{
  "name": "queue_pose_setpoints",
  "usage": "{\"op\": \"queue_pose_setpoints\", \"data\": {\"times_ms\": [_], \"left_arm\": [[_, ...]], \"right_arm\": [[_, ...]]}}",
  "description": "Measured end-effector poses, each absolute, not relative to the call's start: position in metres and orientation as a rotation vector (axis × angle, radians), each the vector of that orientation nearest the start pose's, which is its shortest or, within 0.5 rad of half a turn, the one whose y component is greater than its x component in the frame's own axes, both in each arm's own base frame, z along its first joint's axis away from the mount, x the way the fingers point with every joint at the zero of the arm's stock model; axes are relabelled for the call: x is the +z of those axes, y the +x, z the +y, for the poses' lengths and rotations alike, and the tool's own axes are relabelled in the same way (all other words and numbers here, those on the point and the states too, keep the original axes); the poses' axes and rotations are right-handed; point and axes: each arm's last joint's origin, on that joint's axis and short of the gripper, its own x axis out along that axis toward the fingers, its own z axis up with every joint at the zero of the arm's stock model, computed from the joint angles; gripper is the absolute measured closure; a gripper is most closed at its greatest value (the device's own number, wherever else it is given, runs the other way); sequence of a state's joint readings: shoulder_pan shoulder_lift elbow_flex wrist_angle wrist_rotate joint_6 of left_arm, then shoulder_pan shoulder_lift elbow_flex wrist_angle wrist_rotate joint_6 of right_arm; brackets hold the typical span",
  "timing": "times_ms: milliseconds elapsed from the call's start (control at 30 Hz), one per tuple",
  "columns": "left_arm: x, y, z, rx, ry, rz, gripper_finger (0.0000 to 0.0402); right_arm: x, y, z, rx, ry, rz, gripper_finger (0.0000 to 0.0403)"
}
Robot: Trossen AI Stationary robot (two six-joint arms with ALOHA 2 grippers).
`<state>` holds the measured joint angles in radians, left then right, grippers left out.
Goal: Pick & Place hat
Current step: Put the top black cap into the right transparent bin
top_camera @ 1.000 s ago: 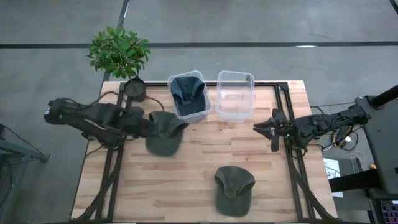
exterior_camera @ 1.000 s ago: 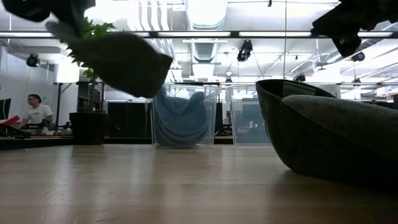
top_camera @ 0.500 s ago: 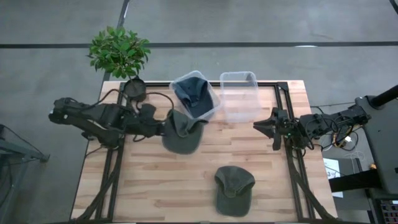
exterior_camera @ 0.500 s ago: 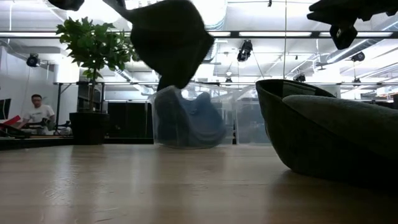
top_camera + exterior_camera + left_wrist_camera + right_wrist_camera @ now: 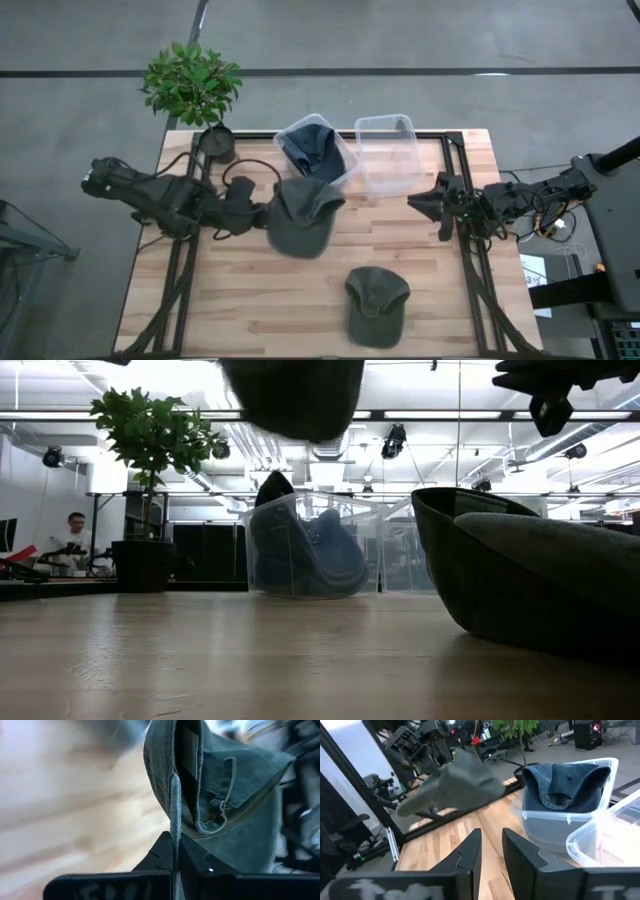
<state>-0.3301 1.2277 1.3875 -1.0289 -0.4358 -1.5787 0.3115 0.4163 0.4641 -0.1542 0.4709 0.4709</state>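
My left gripper (image 5: pixel 262 212) is shut on an olive green cap (image 5: pixel 302 215) and holds it in the air over the table's middle, just near of a skewed clear bin (image 5: pixel 346 158). A blue cap (image 5: pixel 308 147) lies in that bin. The held cap also shows at the top of the low view (image 5: pixel 295 395) and in the right wrist view (image 5: pixel 455 785). A second green cap (image 5: pixel 376 303) rests on its brim and crown near the front edge. My right gripper (image 5: pixel 415 204) is open and empty at the table's right side. My left gripper pinches the cap's lower edge (image 5: pixel 174 827) between its two fingers, close to the back strap (image 5: pixel 220 805). The fingers come slanting down from the table's left. The cap is lifted clear of the table and hangs beyond the fingers, slack.
An empty clear bin (image 5: pixel 388 150) stands right of the blue cap's bin at the far edge. A potted plant (image 5: pixel 192 85) stands at the far left corner. Bare wood lies at the near left. A person (image 5: pixel 70 535) sits in the room behind.
My left gripper has carried the green cap toward the table's right edge, staying shut on it. On the way the bin with the blue cap has been knocked askew, and the empty bin has slid a little to the right.
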Motion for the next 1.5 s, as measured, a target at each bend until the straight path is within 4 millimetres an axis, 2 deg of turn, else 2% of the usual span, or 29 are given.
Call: {"op": "queue_pose_setpoints", "data": {"times_ms": [200, 400, 667, 833, 967, 1100, 1500], "left_arm": [[0.389, 0.234, -0.062, 0.654, -0.968, 0.289, 0.0395], [0.391, 0.254, -0.060, 0.791, -0.689, 0.093, 0.0395], [0.391, 0.293, -0.059, 0.815, -0.457, 0.025, 0.0395], [0.388, 0.311, -0.055, 0.835, -0.349, 0.008, 0.0395], [0.387, 0.319, -0.051, 0.908, -0.252, 0.012, 0.0395], [0.392, 0.321, -0.050, 0.951, -0.190, 0.016, 0.0395], [0.403, 0.320, -0.048, 1.016, -0.144, 0.002, 0.0395]], "right_arm": [[0.278, 0.120, 0.025, -0.150, 0.450, 0.001, 0.0332], [0.287, 0.127, 0.029, -0.072, 0.472, -0.072, 0.0304], [0.289, 0.136, 0.032, -0.071, 0.452, -0.066, 0.0245], [0.303, 0.149, 0.033, -0.168, 0.304, -0.066, 0.0221], [0.315, 0.164, 0.034, -0.333, 0.149, -0.041, 0.0218], [0.329, 0.180, 0.037, -0.389, 0.064, -0.019, 0.0218], [0.348, 0.215, 0.033, -0.491, 0.115, -0.019, 0.0218]]}}
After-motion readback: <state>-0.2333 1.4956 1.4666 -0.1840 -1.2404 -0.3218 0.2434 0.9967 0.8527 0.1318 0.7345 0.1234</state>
